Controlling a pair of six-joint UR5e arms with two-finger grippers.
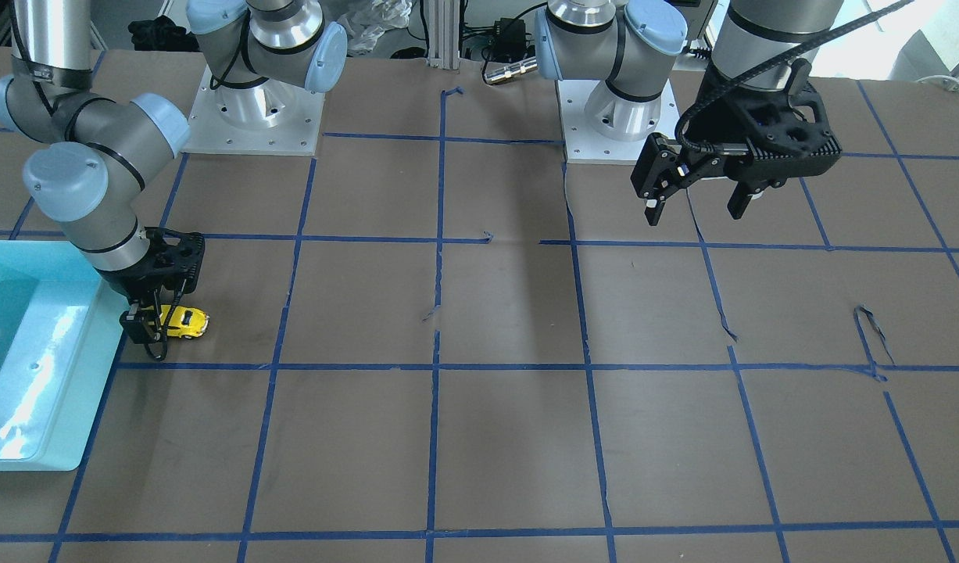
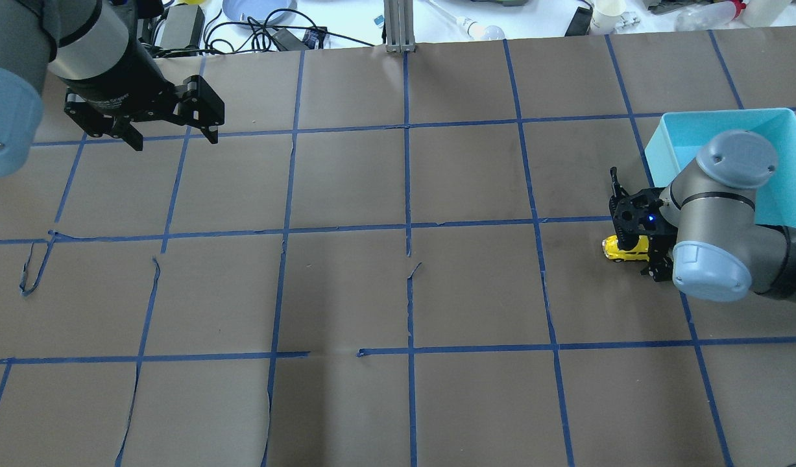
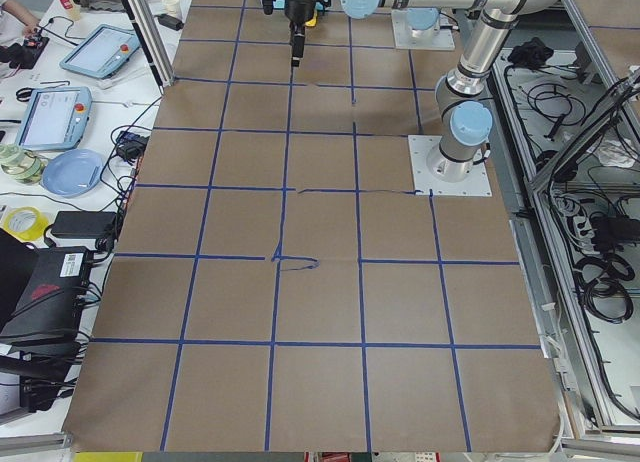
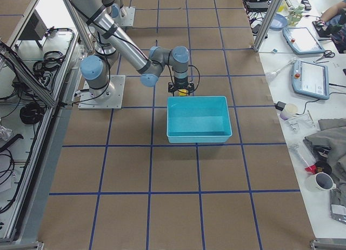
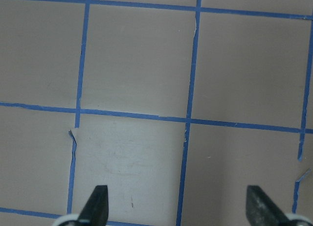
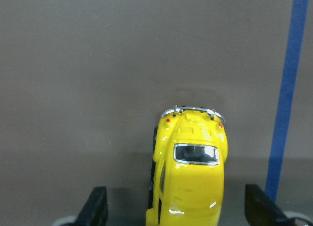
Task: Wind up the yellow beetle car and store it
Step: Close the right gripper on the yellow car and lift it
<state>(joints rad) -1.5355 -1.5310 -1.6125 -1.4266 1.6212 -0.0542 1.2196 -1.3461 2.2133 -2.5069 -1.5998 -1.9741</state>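
The yellow beetle car [image 1: 187, 321] stands on its wheels on the brown table, beside the light blue bin [image 1: 49, 391]. My right gripper [image 1: 152, 324] is lowered over the car and open, a finger on each side with a gap to the body. The right wrist view shows the car [image 6: 190, 167] from above between the spread fingers [image 6: 95, 206], nearer the middle. The car also shows in the overhead view [image 2: 625, 248] under the right gripper [image 2: 636, 250]. My left gripper [image 2: 175, 139] is open and empty, held above the table far from the car; its fingertips [image 5: 98, 201] frame bare paper.
The light blue bin [image 2: 728, 120] sits just behind the right wrist, well in from the table's edge [image 4: 197, 120]. Blue tape lines [image 1: 440, 367] grid the brown paper. Cables, a plate and bottles lie beyond the far table edge [image 2: 261, 26].
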